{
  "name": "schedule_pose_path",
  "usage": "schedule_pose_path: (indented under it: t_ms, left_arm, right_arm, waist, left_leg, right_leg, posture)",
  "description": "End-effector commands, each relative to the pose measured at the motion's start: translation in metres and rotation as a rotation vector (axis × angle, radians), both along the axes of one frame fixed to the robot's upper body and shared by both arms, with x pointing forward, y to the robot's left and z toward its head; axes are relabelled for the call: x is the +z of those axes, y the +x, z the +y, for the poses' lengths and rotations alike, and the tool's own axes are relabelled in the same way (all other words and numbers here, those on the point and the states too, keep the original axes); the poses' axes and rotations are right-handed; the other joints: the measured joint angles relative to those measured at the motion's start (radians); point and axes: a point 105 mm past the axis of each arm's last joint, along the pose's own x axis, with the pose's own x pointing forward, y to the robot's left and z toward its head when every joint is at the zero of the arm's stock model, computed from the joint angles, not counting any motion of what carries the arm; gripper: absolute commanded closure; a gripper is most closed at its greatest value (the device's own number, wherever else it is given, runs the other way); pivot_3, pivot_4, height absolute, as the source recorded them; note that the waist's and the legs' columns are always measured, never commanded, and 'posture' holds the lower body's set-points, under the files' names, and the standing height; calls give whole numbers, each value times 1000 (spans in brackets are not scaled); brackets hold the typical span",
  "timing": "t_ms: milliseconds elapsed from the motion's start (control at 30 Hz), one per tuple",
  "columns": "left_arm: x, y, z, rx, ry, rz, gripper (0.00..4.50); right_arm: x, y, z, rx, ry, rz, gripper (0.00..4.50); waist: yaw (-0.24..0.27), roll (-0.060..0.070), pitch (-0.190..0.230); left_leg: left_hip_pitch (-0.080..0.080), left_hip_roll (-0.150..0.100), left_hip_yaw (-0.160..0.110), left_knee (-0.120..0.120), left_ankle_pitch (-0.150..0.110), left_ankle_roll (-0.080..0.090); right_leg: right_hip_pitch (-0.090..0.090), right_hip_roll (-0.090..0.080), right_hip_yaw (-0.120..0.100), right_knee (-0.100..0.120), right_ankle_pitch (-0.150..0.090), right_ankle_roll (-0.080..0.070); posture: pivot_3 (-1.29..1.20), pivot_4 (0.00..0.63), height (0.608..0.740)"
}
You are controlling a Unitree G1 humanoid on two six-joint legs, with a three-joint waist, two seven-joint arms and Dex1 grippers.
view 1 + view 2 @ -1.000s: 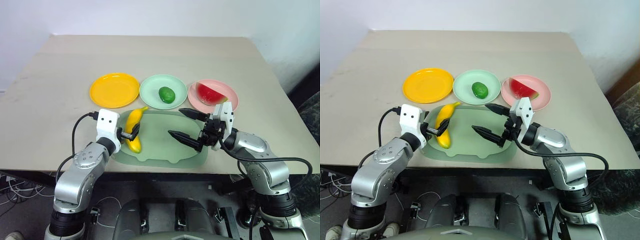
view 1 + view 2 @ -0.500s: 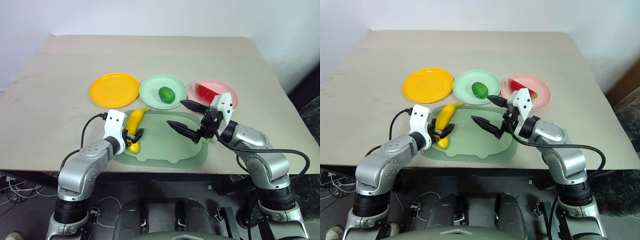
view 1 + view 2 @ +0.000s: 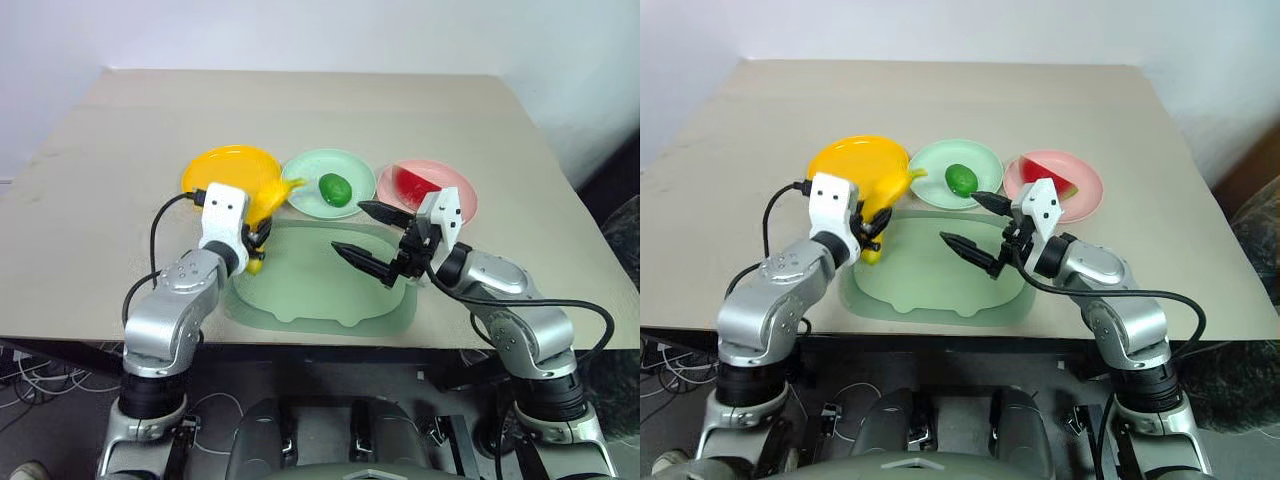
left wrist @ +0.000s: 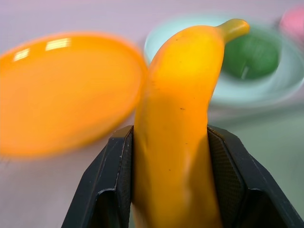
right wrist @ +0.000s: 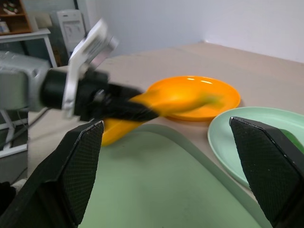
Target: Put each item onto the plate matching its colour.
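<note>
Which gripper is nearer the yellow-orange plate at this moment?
Left. The left gripper, shut on the banana, sits at the near edge of the yellow-orange plate. The right gripper hangs open over the green tray, farther off, toward the pink plate.

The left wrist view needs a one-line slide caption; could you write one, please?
Left hand shut on the banana, with the yellow-orange plate ahead.
</note>
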Motion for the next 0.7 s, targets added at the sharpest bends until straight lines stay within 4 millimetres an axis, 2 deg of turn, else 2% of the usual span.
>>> schedule_pose_path:
  t_ms: [33, 200, 333, 500, 700]
  left_arm:
    - [20, 17, 20, 140, -16, -74, 2466]
    - [32, 45, 41, 277, -55, -93, 2466]
    - [41, 66, 51, 323, -91, -99, 2466]
    - [38, 94, 57, 345, -76, -84, 2466]
    - [25, 115, 67, 382, -65, -20, 2466]
  right_arm:
    - [5, 1, 3, 9, 6, -46, 0]
    - [4, 7, 3, 5, 4, -57, 0]
    - [3, 10, 2, 2, -1, -63, 0]
    - [3, 12, 4, 2, -8, -69, 0]
    - [0, 15, -1, -18, -32, -65, 0]
  waist:
    - [-1, 0, 0]
    - [-1, 0, 0]
    - [1, -1, 0]
    - [-1, -1, 0]
    - [-3, -1, 0]
  left_leg:
    - [0, 0, 0, 0, 0, 0]
    - [0, 0, 0, 0, 0, 0]
    - [0, 0, 0, 0, 0, 0]
    - [0, 0, 1, 0, 0, 0]
    - [0, 0, 1, 0, 0, 0]
  right_leg:
    - [0, 0, 0, 0, 0, 0]
    - [0, 1, 0, 0, 0, 0]
    - [0, 1, 0, 0, 0, 0]
    - [0, 1, -1, 0, 0, 0]
    - [-1, 1, -1, 0, 0, 1]
  posture:
    - [0, 150, 695]
    - [0, 150, 695]
    - [0, 150, 695]
    - [0, 150, 695]
    - [0, 150, 695]
